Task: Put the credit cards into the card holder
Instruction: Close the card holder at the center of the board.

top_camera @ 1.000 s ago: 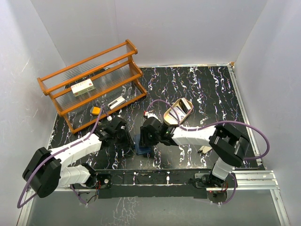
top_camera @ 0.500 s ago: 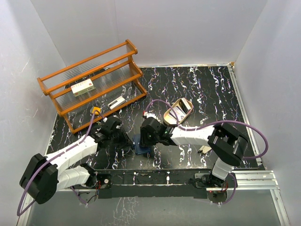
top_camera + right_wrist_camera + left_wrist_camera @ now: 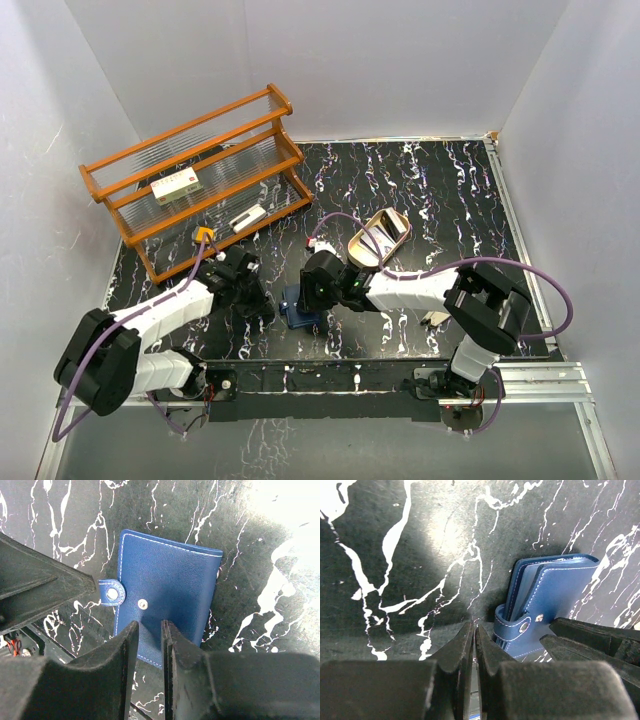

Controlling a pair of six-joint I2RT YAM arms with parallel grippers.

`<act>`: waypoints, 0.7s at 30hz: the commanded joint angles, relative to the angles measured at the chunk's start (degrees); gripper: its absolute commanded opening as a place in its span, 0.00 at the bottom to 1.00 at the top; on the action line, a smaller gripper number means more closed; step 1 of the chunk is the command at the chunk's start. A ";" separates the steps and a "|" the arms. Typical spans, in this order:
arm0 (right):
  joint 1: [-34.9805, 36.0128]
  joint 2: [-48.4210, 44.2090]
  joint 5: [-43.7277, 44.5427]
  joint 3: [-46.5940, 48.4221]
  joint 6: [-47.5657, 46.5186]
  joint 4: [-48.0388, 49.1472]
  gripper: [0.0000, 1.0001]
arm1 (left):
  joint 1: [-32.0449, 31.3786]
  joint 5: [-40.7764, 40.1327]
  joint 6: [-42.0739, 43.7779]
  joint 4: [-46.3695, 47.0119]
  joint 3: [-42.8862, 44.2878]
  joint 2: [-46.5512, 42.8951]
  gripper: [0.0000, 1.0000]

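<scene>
— Along the near edge of the table (image 3: 450, 190), centre: card holder (image 3: 170, 580) lying flat, folded shut, strap tab (image 3: 111, 594) loose beside the bare stud (image 3: 143, 603). Left gripper (image 3: 474, 627) pressed together, nothing seen between, just beside that tab. Best way to open?

— Judged barely begun. Part the left fingers (image 3: 455, 650), catch the cover's free edge on the strap side, swing it over toward the spine. Right gripper (image 3: 148, 627) narrowly parted over the cover's near end; pinching or only resting, impossible to tell. Shift it onto the back leaf, to pin without clamping the cover. Farther back, tan tray (image 3: 397, 218); by the far left corner, wooden rack (image 3: 180, 135). Credit cards not clearly made out.
</scene>
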 commanded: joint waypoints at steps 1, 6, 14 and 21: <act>0.46 1.21 0.41 -1.40 -0.19 0.10 0.24 | 0.25 2.41 1.99 2.84 1.51 0.91 0.05; 0.46 0.77 -0.17 -1.49 -0.15 1.03 0.24 | 0.26 5.61 1.57 7.55 0.51 2.53 0.06; 0.41 -0.37 0.38 -2.77 -0.07 3.03 0.25 | 0.16 9.18 1.44 13.29 -0.58 3.59 0.07; 0.40 -0.70 -1.14 -1.62 1.10 3.99 0.30 | 0.19 9.12 1.38 12.72 -0.46 4.16 0.07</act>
